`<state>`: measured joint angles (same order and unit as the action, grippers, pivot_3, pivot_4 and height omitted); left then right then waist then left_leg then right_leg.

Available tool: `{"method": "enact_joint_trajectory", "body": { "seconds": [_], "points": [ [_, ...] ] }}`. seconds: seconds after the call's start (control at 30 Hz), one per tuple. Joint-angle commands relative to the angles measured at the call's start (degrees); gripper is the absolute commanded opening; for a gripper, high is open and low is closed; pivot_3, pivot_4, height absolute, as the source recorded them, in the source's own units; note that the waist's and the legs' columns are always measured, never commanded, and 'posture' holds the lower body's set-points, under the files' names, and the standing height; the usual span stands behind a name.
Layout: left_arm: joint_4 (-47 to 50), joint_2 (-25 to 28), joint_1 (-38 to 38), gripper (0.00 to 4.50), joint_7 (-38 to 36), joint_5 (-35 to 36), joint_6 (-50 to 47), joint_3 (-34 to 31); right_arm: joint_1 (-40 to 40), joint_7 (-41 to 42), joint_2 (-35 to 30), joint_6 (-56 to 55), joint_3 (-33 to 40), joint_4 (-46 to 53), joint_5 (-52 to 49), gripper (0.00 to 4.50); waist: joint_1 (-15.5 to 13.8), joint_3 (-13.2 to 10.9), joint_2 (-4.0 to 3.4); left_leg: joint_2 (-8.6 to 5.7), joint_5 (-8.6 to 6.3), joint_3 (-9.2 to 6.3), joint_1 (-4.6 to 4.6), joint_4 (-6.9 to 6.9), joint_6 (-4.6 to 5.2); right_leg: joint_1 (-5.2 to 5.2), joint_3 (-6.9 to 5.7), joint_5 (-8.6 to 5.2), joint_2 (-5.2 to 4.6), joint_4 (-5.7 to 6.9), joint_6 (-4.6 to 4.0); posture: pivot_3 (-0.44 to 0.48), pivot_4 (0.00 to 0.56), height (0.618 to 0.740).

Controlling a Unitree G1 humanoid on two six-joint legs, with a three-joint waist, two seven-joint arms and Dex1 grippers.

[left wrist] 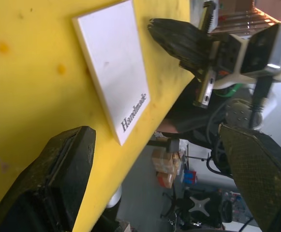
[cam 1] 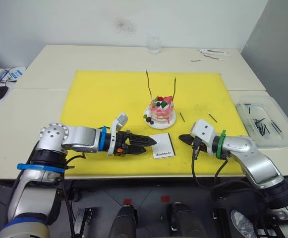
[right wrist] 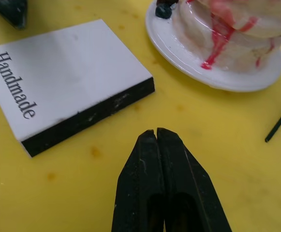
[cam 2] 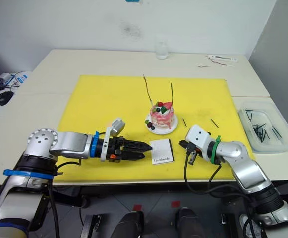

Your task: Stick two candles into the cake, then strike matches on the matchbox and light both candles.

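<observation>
Matchbox (cam 1: 163, 146) before cake (cam 1: 161, 111); candles (cam 1: 149, 84) in cake; matches (cam 1: 212, 118) right of cake.

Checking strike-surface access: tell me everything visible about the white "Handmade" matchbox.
The flat white rectangular matchbox lies face up on the yellow mat, shut, black "Handmade" script along one edge, a scuffed dark striking strip on the side facing the shut right gripper. It sits just in front of the cake's white plate, between both grippers; nothing touches it. The open left gripper points at it.

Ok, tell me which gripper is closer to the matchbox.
Left. The left gripper has its fingertips right at the edge of the matchbox, on the robot's left of it. The right gripper sits on the other side, shut, a clear gap away.
</observation>
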<state>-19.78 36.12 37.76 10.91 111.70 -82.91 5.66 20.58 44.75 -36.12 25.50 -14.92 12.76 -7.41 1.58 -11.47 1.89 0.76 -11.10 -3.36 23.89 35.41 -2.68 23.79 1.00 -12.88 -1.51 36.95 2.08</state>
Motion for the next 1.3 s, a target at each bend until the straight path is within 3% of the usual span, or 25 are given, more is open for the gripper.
{"method": "enact_joint_trajectory", "body": {
  "seconds": [0.03, 0.6, 0.97, 1.3],
  "points": [
    [2.11, -2.45, -0.6, 4.5, 3.05, 1.3, 2.28, -3.35, -1.05, 0.13, -0.44, 0.77, -0.04, 3.09, 0.95, 0.04, -0.14, 0.0, 0.01, -0.01, 0.0, 0.0, 0.0, 0.01, -0.01, -0.01, 0.0, -0.01, 0.0, -0.01, -0.01, 0.0, 0.15, 0.74],
    [5.78, -13.83, -6.99, 4.5, 15.3, 1.3, 5.88, -8.71, -0.45, -1.0, 5.14, 2.08, -3.71, 2.64, 4.28, 0.04, -0.45, 0.06, 0.03, -0.16, 0.0, -0.01, -0.1, 0.34, -0.01, -0.33, -0.02, 0.03, -0.15, -0.03, 0.06, 0.0, 0.15, 0.74],
    [7.41, -15.41, -7.65, 4.5, 17.86, 1.3, 6.2, -9.99, 1.47, -1.71, 7.93, 2.47, -4.98, 2.19, 5.61, 0.04, -1.04, 0.08, 0.04, -0.19, 0.0, -0.05, -0.12, 0.37, -0.01, -0.38, -0.05, 0.04, -0.16, -0.05, 0.06, 0.0, 0.15, 0.74],
    [8.83, -13.42, -9.04, 4.5, 18.05, 1.3, 6.59, -8.08, 2.13, -3.98, 10.07, 3.4, -2.32, 1.92, 5.37, 0.04, -1.3, 0.08, 0.04, -0.17, 0.0, -0.04, -0.12, 0.33, -0.01, -0.36, -0.06, 0.03, -0.15, -0.08, 0.04, 0.0, 0.15, 0.74]
  ]
}}
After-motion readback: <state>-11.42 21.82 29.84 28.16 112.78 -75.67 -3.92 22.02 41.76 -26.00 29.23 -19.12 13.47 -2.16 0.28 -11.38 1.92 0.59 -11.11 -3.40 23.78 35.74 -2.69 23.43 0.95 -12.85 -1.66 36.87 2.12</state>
